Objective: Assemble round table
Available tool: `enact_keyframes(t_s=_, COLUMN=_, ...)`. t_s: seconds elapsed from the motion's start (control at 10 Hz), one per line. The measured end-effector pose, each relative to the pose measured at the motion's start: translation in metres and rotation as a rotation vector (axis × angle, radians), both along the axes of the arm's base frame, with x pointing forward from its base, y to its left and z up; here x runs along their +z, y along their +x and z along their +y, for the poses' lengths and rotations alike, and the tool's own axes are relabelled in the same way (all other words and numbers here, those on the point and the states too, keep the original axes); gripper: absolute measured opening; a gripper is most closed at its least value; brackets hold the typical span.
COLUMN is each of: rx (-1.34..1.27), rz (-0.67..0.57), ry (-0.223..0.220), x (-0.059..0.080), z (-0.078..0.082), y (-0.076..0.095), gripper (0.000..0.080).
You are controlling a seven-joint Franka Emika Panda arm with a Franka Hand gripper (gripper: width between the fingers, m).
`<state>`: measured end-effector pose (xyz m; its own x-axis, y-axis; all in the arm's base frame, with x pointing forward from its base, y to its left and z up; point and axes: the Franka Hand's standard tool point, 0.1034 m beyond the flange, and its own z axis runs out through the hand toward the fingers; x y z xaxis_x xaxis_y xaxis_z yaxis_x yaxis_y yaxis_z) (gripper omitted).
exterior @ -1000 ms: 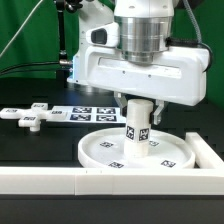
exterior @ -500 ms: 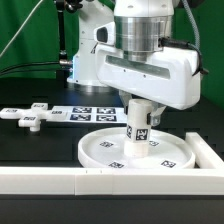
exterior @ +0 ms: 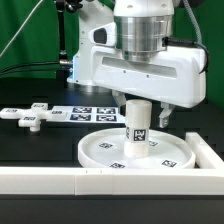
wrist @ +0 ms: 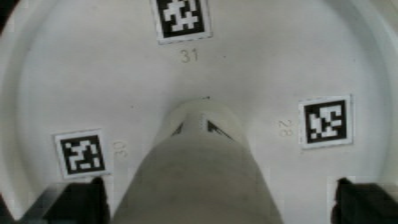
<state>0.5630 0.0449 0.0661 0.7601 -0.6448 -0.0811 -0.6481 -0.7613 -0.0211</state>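
Note:
The large rimmed round disc (exterior: 100, 150) lies flat on the black table. The short cylindrical post (exterior: 138, 128) stands upright at its middle, with a square tag on its side. My gripper (exterior: 140, 112) hangs straight over the post, with a finger on either side of its top. In the wrist view the post (wrist: 205, 170) runs down to the disc (wrist: 107, 90). The dark fingers (wrist: 80, 205) stand wide apart, and white gaps show between them and the post. The gripper (wrist: 222, 205) is open around the post. The cross-shaped piece (exterior: 28, 117) lies at the exterior view's left.
The marker board (exterior: 85, 114) lies behind the disc, between it and the cross-shaped piece. A long white border wall (exterior: 60, 178) runs along the front, with a side wall (exterior: 208, 150) at the exterior view's right. The arm's base stands behind.
The hand has turned about its vertical axis over the post and come partway back. The post and the disc stay in the same place.

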Motion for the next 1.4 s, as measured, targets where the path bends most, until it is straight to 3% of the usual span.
enact_keyframes(t_s=0.7, rx=0.678, rz=-0.046, ry=0.022, x=0.004, z=0.001, y=0.005, gripper=0.0648)
enact_keyframes(t_s=1.1, rx=0.914, rz=-0.065, ry=0.032, x=0.003, z=-0.001, y=0.005, gripper=0.0648)
enact_keyframes(t_s=1.4, rx=1.202, rz=-0.073, ry=0.017, x=0.006, z=-0.005, y=0.011, gripper=0.0648)
